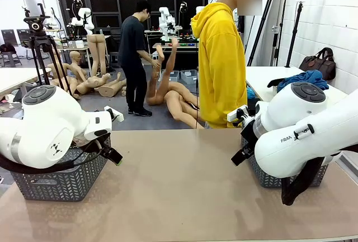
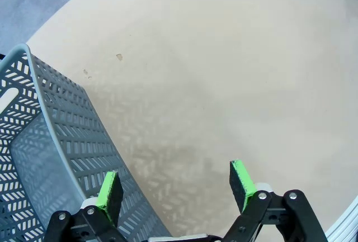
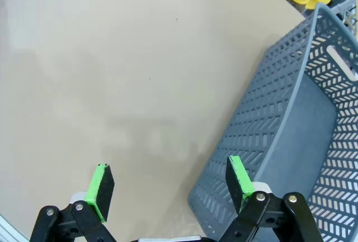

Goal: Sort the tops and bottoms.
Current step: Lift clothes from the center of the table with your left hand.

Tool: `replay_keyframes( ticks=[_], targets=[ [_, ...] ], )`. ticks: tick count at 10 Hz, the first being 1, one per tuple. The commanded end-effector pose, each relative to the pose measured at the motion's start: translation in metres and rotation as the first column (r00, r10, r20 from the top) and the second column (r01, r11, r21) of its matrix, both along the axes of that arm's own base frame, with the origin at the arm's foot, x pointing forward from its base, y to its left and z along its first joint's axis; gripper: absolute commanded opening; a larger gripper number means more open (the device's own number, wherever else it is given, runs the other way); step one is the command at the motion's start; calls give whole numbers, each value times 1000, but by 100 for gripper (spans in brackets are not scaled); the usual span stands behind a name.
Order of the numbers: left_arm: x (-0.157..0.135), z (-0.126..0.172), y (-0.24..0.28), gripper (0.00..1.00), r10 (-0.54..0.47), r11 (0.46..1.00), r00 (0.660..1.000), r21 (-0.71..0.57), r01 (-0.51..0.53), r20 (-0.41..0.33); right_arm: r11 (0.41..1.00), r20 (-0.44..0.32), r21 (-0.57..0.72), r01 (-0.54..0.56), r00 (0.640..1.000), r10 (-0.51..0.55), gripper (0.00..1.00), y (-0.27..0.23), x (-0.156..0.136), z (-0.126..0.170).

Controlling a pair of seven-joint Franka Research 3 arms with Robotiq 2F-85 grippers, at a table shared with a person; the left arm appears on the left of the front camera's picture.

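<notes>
My left gripper (image 2: 176,189) hangs open above the tan table (image 2: 212,69), its left pad over the rim of a grey basket (image 2: 50,141). My right gripper (image 3: 170,183) is open too, its right pad over the wall of a second grey basket (image 3: 291,141). Nothing lies between either pair of fingers. A blue garment (image 1: 305,79), one of the tops by its look, lies bunched on a white side table at the back right, with a dark piece beside it. I cannot tell whether that piece is the bottoms. Both baskets' insides look bare.
A person in a yellow hooded sweatshirt (image 1: 221,63) stands at the table's far edge. The left basket (image 1: 61,183) and the right basket (image 1: 265,178) sit under my arms at the table's two ends. A brown bag (image 1: 320,62) rests on the side table.
</notes>
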State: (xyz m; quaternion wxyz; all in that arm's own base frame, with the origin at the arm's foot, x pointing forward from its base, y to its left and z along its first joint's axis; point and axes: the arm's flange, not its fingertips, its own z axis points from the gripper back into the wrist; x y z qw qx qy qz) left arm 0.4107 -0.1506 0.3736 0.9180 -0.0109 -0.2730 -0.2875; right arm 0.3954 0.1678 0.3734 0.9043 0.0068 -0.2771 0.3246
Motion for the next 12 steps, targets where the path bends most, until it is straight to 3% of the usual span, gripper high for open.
replay_keyframes(
  ticks=[1,4,8,9,12],
  targets=[
    [0,0,2,100,3,1000,1000,-1,-3,1,1000,-1,1,2,1000,-2,100,0,0,0],
    [3,5,-4,100,8,1000,1000,1,-8,26,1000,15,-4,1,1000,-1,100,3,6,6],
    [2,45,-23,100,-50,999,992,6,49,117,998,119,37,-51,992,46,100,17,17,48],
    [2,62,-23,100,-59,998,988,7,59,143,999,173,16,-39,984,35,100,12,19,71],
    [18,151,28,100,-25,998,965,59,10,260,995,324,21,95,941,-96,100,-45,37,165]
  ],
)
